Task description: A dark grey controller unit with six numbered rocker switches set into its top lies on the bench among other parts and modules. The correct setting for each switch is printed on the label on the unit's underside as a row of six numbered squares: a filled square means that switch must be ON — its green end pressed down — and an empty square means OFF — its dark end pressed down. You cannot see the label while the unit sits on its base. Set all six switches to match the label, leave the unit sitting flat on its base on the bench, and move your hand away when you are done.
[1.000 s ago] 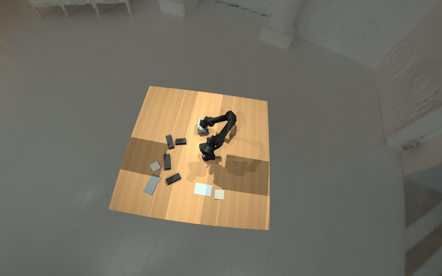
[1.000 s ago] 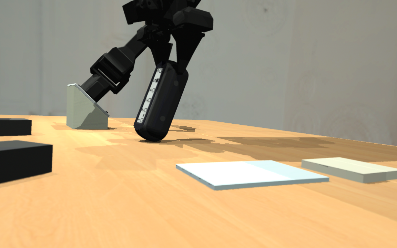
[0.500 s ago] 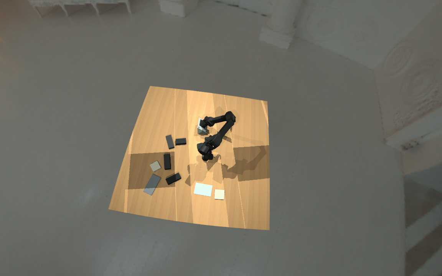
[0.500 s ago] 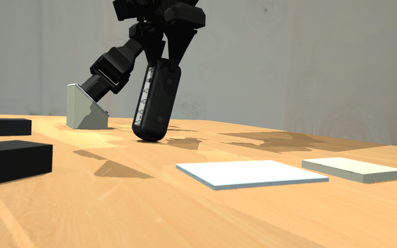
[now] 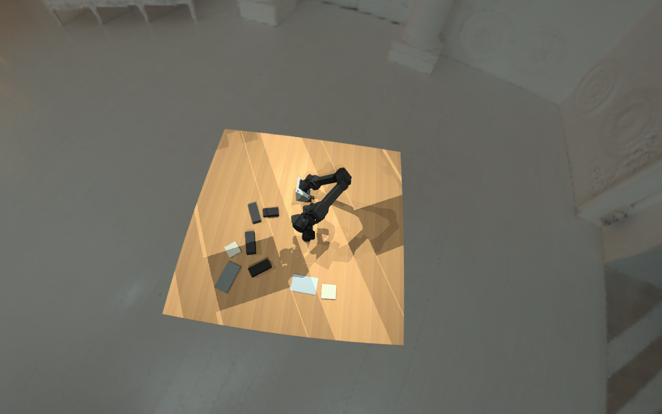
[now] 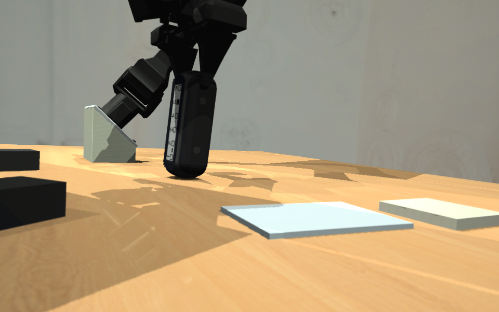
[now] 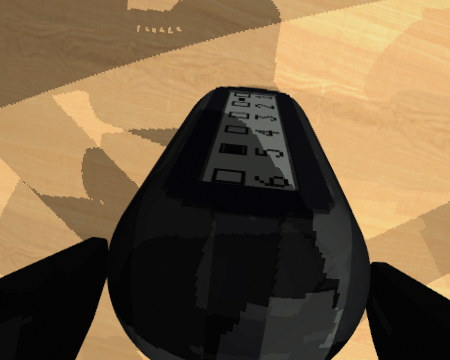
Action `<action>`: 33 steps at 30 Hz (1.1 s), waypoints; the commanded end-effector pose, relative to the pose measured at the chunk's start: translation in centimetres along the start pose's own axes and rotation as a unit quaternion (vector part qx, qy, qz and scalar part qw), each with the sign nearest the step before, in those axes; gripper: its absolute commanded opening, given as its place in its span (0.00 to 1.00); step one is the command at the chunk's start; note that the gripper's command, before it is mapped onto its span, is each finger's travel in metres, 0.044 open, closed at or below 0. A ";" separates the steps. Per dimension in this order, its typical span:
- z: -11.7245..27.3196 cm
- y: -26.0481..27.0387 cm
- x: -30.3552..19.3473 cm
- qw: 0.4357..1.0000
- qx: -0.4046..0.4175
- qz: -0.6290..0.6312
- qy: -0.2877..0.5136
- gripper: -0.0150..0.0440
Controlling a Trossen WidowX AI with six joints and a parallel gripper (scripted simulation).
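Note:
The dark controller unit (image 5: 308, 240) (image 6: 195, 128) (image 7: 225, 225) stands on one end, nearly upright with a slight tilt, its lower end at the bench. My gripper (image 6: 192, 79) (image 7: 239, 267) is shut on its upper end, one finger against each side. The underside label (image 6: 173, 122) (image 7: 250, 145) is in view. In the wrist view, squares 1, 2, 3 and 4 look empty, square 5 is filled and square 6 is empty. The number 6 end is nearest the gripper, the number 1 end is at the bottom. The rocker switches face away and are hidden.
A pale wedge mount (image 5: 300, 195) (image 6: 105, 143) stands behind, under the arm's base. Several dark blocks, a grey plate (image 5: 227, 276) and a cream square (image 5: 232, 249) lie to the left. A light blue plate (image 5: 304, 284) (image 6: 313, 219) and another cream square (image 5: 328, 291) (image 6: 441, 209) lie toward the front.

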State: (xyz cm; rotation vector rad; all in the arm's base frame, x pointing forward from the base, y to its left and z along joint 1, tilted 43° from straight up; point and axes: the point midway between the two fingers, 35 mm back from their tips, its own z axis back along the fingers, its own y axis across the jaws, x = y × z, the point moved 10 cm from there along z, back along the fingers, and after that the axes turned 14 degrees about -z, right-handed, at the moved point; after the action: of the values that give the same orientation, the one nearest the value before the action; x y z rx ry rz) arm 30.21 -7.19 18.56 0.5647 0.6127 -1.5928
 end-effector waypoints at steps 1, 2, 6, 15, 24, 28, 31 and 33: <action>-0.5 0.3 0.5 1.000 -0.010 0.003 -0.005 0.83; -0.5 0.3 0.6 1.000 -0.010 0.003 -0.005 0.83; -0.5 0.4 1.1 1.000 -0.010 0.003 -0.005 0.83; -0.5 0.6 1.8 1.000 -0.010 0.003 -0.005 0.83; -0.6 0.8 2.5 1.000 -0.010 0.003 -0.005 0.83; -0.6 0.9 2.9 1.000 -0.010 0.003 -0.005 0.83; -0.7 0.9 3.1 1.000 -0.010 0.003 -0.005 0.83; -0.7 1.0 3.2 1.000 -0.010 0.003 -0.005 0.83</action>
State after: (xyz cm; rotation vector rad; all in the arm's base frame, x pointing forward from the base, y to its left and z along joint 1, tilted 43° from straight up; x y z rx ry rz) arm 30.68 -9.37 16.33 0.5600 0.6087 -1.5937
